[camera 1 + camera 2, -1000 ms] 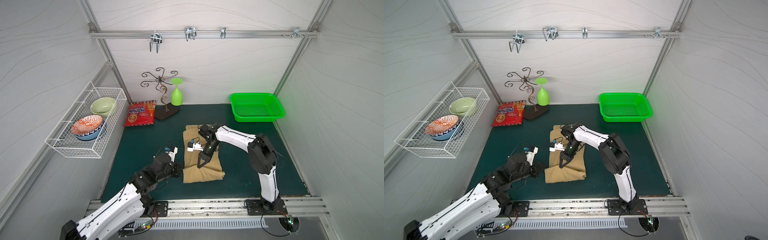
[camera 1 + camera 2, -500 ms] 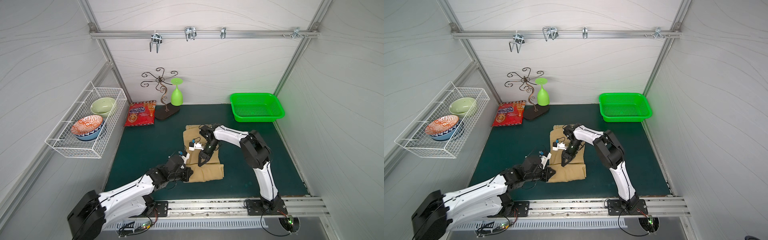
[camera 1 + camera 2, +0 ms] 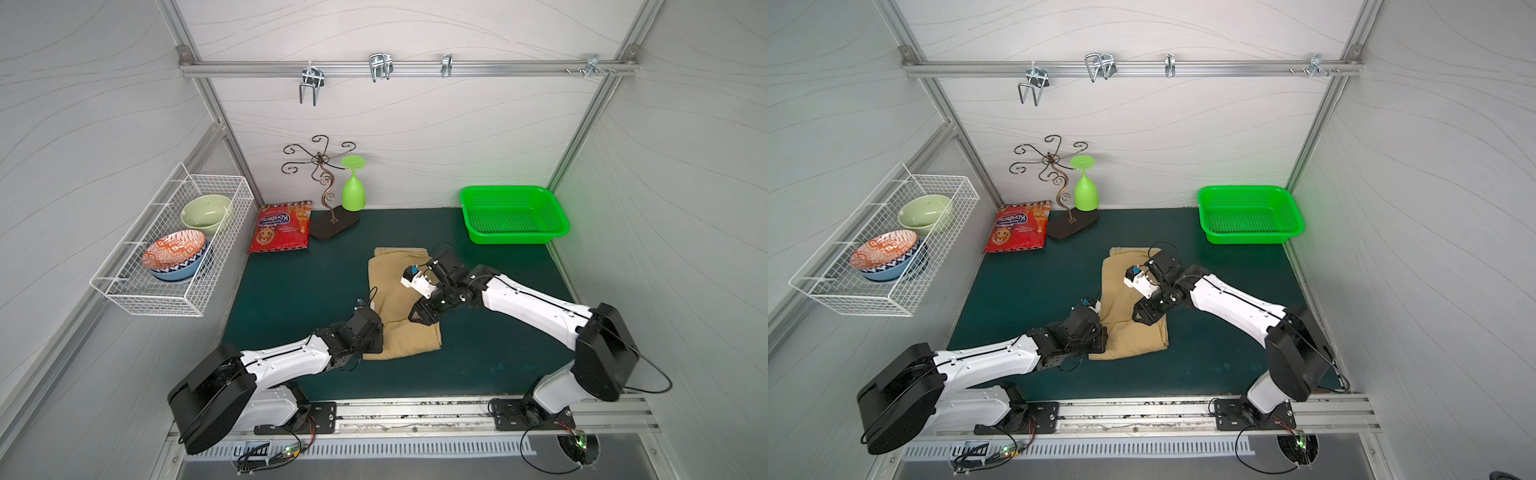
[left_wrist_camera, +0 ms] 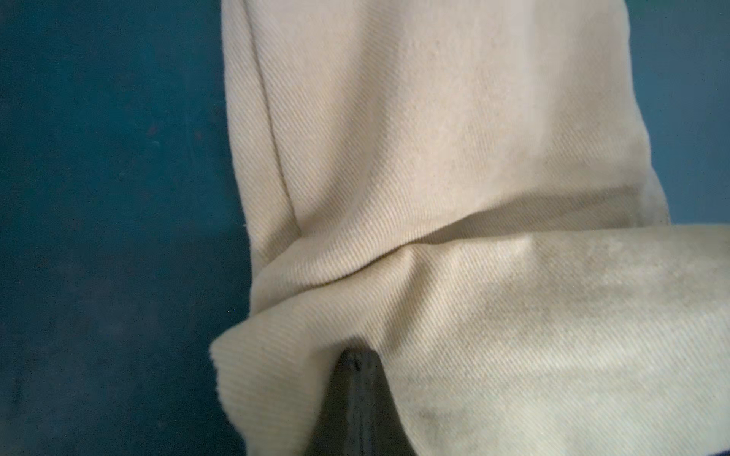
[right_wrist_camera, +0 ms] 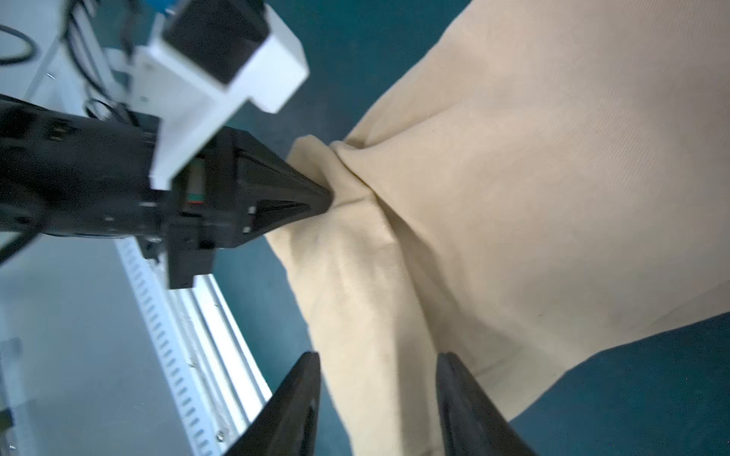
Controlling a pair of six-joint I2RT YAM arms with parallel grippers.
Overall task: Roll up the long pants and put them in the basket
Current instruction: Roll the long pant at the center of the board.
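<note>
The long pants [image 3: 399,286] [image 3: 1121,286] lie folded into a tan strip on the green mat, running from back to front. My left gripper [image 3: 380,334] [image 3: 1104,334] is at their left edge, shut on a pinch of cloth. The right wrist view shows its tips [image 5: 326,201] biting a fold of the pants [image 5: 513,197]. In the left wrist view the closed tip [image 4: 355,357] sits under a bunched fold of the pants [image 4: 434,138]. My right gripper [image 3: 417,318] [image 3: 1140,318] [image 5: 377,355] hovers open over the middle of the pants, nothing between its fingers.
A green plastic basket [image 3: 513,214] stands at the back right. A red snack bag [image 3: 282,226] and a metal stand [image 3: 328,195] with a green glass [image 3: 353,189] are at the back left. A wire rack [image 3: 174,249] with bowls hangs on the left wall.
My left gripper has moved right onto the pants' left edge and holds the cloth. My right gripper has opened and let go of the pants; its elbow has swung to the right.
</note>
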